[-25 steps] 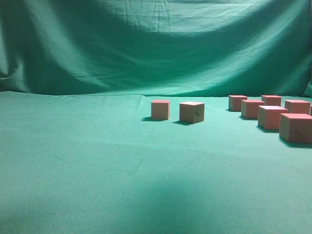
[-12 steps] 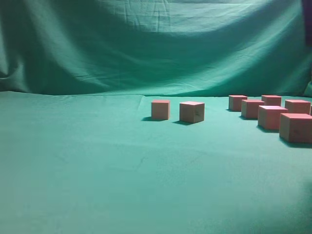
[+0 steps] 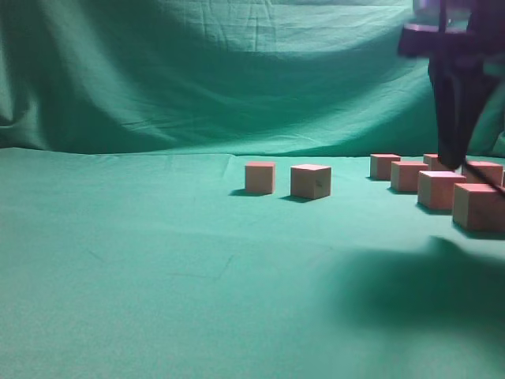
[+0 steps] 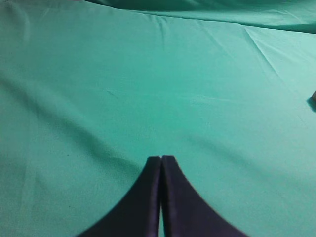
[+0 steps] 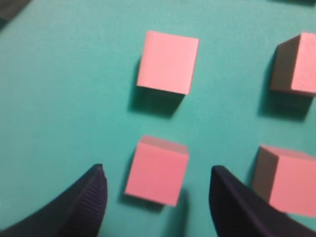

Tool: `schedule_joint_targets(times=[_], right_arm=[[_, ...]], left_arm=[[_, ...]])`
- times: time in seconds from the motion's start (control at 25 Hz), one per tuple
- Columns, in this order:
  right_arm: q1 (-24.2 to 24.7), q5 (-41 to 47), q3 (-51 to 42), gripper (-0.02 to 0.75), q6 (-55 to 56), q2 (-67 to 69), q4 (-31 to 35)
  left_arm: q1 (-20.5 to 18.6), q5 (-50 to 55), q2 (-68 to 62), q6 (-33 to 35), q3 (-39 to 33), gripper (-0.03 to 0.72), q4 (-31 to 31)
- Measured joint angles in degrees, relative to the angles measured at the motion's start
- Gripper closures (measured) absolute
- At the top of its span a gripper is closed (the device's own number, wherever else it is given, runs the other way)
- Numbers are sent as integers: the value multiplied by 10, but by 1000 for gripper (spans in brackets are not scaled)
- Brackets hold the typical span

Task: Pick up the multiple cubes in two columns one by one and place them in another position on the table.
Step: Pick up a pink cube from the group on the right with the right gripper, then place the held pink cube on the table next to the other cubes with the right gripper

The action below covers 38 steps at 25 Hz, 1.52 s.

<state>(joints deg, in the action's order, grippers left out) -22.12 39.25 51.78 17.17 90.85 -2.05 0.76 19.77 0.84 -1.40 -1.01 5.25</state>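
The table [image 3: 158,268], draped in teal-green cloth, carries plain pinkish-red cubes [image 3: 438,189] with no readable marks or writing. Most sit in two columns toward its right edge; two more [image 3: 310,181] stand apart nearer the middle. The right arm [image 3: 454,87] hangs down from above over the columns. Its tool [image 5: 155,192] stands open, fingers [image 5: 86,202] on either side of one cube [image 5: 157,170], apart from its faces and holding nothing. The left tool [image 4: 161,170] hovers over bare cloth, tips pressed together, empty.
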Motion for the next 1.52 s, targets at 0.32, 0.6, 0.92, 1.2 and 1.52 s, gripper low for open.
schedule_joint_targets(times=[0.32,0.6,0.92,1.2,1.52], right_arm=[[0,-27,0,286,22,53,-56],[0,-41,0,465,31,68,-57],[-21,64,63,479,-14,68,-12],[-118,143,263,479,-18,72,9],[-186,258,545,479,-2,260,11]], left_arm=[[0,0,0,0,0,688,0],[0,0,0,0,0,688,0],[0,0,0,0,0,688,0],[0,0,0,0,0,688,0],[0,0,0,0,0,688,0]])
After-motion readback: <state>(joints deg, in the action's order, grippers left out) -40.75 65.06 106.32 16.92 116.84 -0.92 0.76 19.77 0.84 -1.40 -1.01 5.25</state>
